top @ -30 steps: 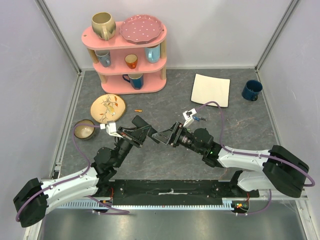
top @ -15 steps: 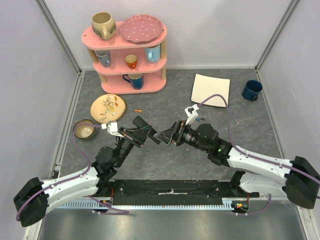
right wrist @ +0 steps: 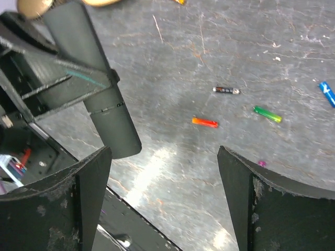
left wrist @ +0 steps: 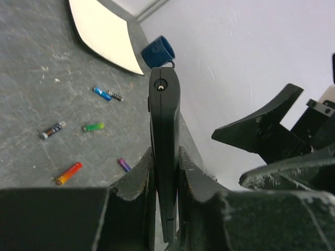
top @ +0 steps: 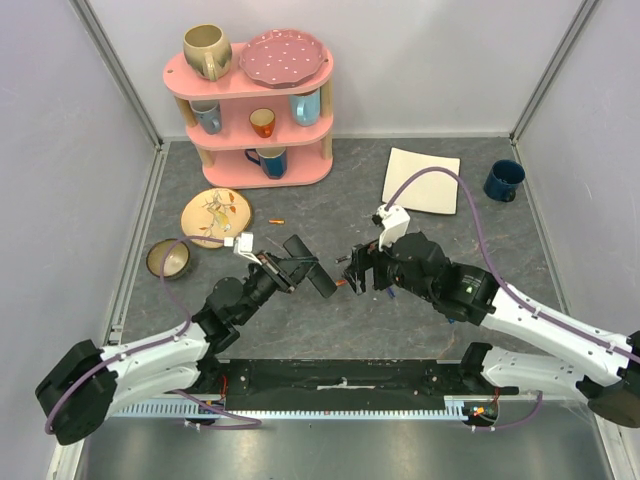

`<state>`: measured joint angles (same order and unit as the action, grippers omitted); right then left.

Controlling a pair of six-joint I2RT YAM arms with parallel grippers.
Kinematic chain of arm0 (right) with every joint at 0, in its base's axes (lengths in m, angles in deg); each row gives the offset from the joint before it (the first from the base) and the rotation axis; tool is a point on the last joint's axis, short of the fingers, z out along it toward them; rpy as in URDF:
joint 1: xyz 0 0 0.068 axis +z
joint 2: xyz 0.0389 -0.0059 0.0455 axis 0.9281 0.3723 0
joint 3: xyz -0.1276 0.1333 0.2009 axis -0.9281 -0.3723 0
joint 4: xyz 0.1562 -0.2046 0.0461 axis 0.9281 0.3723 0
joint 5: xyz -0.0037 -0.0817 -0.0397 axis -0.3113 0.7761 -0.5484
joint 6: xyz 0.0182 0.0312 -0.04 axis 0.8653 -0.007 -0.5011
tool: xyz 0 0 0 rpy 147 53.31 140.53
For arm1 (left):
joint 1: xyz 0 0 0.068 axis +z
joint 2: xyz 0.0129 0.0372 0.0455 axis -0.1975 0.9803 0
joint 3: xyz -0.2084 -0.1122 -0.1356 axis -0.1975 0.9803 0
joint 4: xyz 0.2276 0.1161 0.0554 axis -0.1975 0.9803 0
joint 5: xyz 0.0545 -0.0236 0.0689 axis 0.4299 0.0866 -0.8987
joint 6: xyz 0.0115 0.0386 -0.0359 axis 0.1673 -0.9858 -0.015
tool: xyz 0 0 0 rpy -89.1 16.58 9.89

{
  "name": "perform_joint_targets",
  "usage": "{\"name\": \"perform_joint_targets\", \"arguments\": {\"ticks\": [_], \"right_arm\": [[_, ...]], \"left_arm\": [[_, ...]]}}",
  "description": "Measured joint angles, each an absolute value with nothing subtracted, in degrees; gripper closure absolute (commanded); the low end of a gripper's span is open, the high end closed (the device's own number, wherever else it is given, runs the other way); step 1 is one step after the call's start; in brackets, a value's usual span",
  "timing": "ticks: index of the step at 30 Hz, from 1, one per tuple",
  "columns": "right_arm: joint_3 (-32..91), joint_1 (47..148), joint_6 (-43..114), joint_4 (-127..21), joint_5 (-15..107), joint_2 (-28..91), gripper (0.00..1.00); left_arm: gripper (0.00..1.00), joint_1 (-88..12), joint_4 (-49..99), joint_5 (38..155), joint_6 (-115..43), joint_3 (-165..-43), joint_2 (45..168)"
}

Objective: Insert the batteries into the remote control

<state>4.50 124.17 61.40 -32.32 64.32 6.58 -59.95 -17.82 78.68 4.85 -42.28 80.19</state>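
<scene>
My left gripper (top: 300, 268) is shut on the remote control (top: 313, 273), a slim black bar held above the table. In the left wrist view the remote (left wrist: 163, 120) stands edge-on between the fingers of the left gripper (left wrist: 165, 157). My right gripper (top: 351, 273) is open and empty, just right of the remote's free end. In the right wrist view the right gripper (right wrist: 165, 193) hangs above loose batteries: orange-red (right wrist: 204, 123), black (right wrist: 226, 90), green (right wrist: 267, 114), blue (right wrist: 327, 93) and purple (right wrist: 261, 163). The remote (right wrist: 99, 104) shows there at the upper left.
A pink shelf (top: 250, 100) with mugs and a plate stands at the back. A floral plate (top: 215, 215), a small bowl (top: 167, 259) and one stray orange battery (top: 277, 219) lie at the left. A white square plate (top: 421, 180) and a blue mug (top: 503, 180) sit at the back right.
The right gripper has drawn back from the remote's end, risen and turned to tilt slightly down toward the table. The left gripper has shifted right with the remote.
</scene>
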Motion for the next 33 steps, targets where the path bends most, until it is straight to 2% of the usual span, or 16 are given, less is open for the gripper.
{"name": "perform_joint_targets", "arguments": {"ticks": [7,15,23,33], "right_arm": [[7.32,130.88,57.86,-23.76,70.2,8.7,0.11],[8.52,135.71,58.89,-21.24,73.21,10.49,0.08],[12.32,137.44,59.04,-21.24,74.09,14.73,0.09],[14.2,137.79,58.96,-19.98,75.09,20.02,0.16]], "left_arm": [[0.98,-56.95,-24.48,87.46,12.93,-42.32,88.61],[0.98,-55.82,-35.78,92.71,17.2,-42.28,94.88],[0.98,-55.36,-40.59,94.7,20.26,-42.28,99.23],[0.98,-55.31,-40.53,94.7,21.61,-42.25,99.75]]}}
